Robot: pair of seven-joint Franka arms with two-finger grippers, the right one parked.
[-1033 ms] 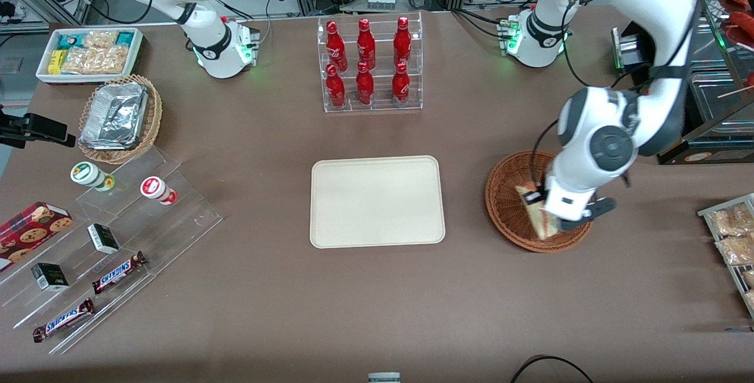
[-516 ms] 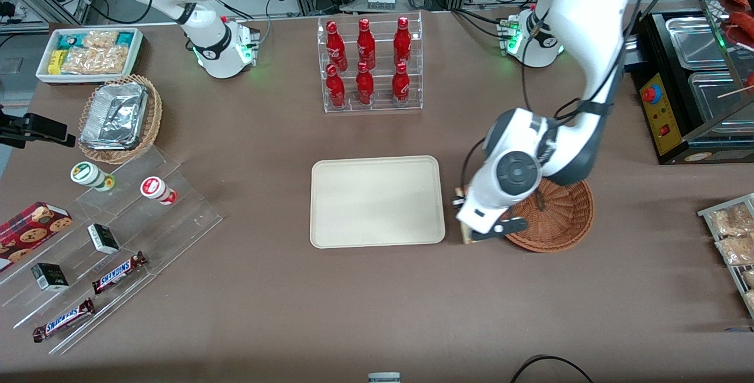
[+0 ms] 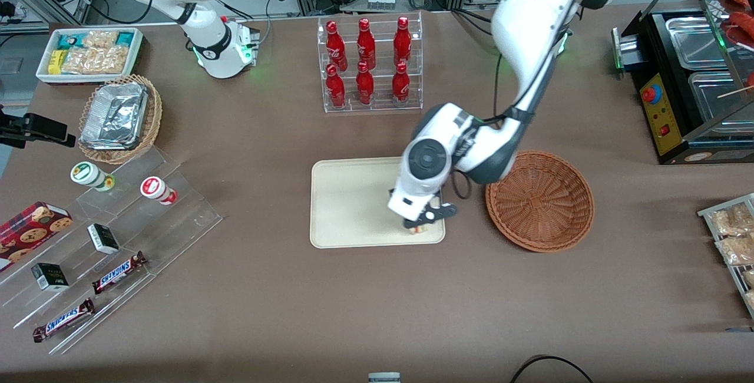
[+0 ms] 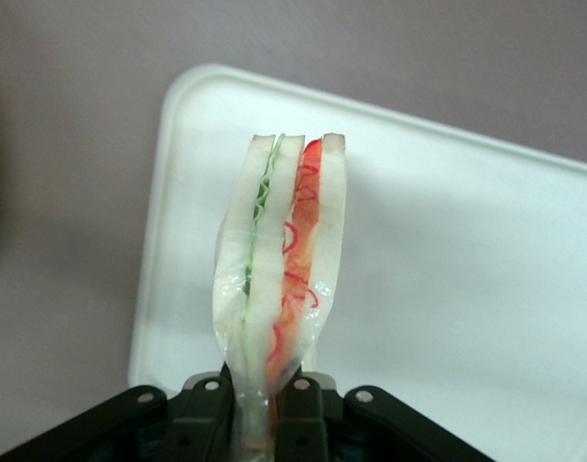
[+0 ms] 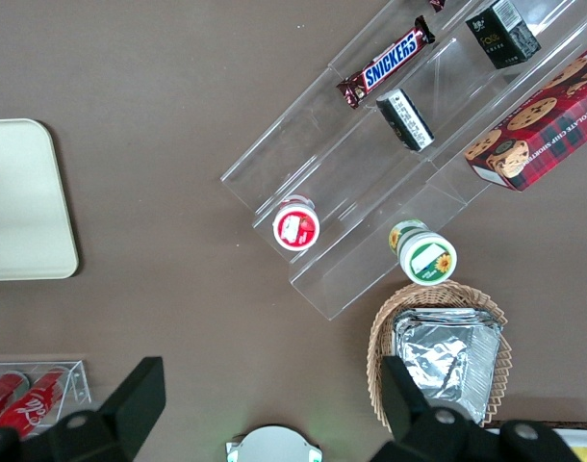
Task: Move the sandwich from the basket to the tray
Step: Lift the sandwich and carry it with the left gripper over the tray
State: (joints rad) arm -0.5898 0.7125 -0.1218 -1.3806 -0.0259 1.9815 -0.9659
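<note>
My left gripper (image 3: 419, 222) hangs over the corner of the cream tray (image 3: 353, 206) that lies nearest the basket and the front camera. It is shut on the sandwich (image 4: 284, 260), a plastic-wrapped wedge of pale bread with green and red filling, held on edge above the tray (image 4: 447, 260). In the front view only a small bit of the sandwich (image 3: 419, 229) shows under the wrist. The reddish-brown wicker basket (image 3: 539, 200) stands beside the tray, toward the working arm's end, with nothing in it.
A clear rack of red bottles (image 3: 368, 65) stands farther from the front camera than the tray. Toward the parked arm's end are a tan basket with foil containers (image 3: 119, 118), a white snack bin (image 3: 88, 53) and acrylic steps with snacks (image 3: 106, 253). Snack packets (image 3: 733, 235) lie at the working arm's end.
The gripper has carried the sandwich out of the basket, past its rim, and over the tray's near corner. The basket now stands uncovered and empty.
</note>
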